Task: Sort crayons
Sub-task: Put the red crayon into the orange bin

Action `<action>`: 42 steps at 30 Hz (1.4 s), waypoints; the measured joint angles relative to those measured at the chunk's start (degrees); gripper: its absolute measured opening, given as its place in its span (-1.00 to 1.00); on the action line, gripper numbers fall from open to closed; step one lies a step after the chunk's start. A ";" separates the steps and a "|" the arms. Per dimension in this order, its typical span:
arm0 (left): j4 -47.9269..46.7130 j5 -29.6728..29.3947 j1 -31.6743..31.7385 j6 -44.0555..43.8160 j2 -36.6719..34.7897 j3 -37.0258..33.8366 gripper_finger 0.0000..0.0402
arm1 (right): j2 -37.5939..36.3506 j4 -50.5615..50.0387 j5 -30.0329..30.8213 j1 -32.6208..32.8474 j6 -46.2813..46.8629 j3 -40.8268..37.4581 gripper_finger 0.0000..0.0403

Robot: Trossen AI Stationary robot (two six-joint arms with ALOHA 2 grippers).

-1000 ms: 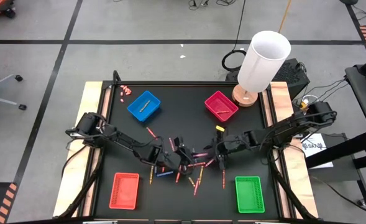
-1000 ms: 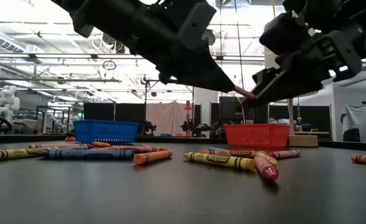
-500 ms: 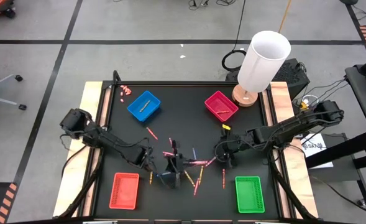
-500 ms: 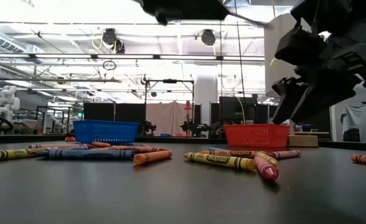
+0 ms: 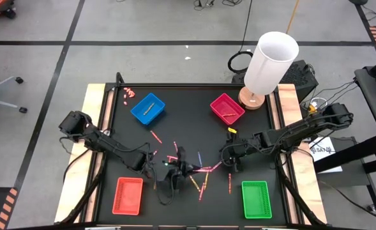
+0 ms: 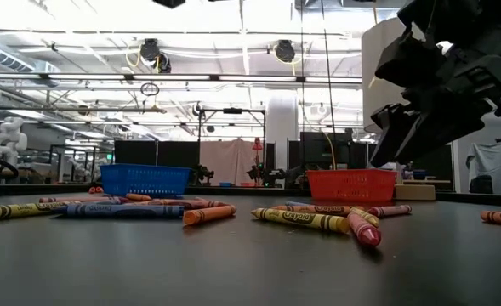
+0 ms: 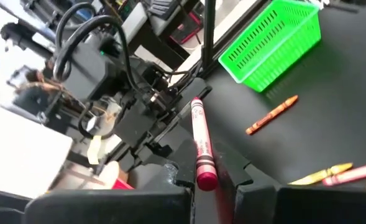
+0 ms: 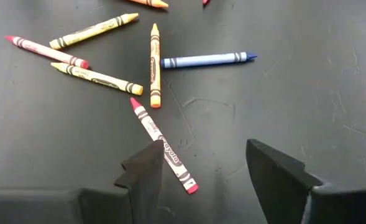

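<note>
Left wrist view: my left gripper (image 7: pixel 212 186) is clamped on a pink crayon (image 7: pixel 201 144), lifted for sorting; near the green tray (image 5: pixel 256 199), my right gripper (image 8: pixel 201 168) hangs fingers apart.

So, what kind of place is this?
Probably a robotics lab or workshop: high ceiling with beams and lamps, cables on the taped floor, another robot in the background.

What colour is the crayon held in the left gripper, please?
Red crayon, seen best in the left wrist view.
</note>
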 joint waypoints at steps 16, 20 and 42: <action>0.20 -0.03 0.07 4.09 0.00 -0.02 -0.90 | 0.02 -0.09 -0.02 0.00 0.01 -0.02 0.05; 0.20 -0.02 0.07 3.97 0.01 -0.02 -0.90 | 0.02 -0.09 0.00 0.00 0.02 -0.02 0.05; 0.18 -0.02 0.07 -13.53 0.04 -0.04 -0.90 | 0.02 -0.07 0.00 0.00 -0.42 -0.04 0.05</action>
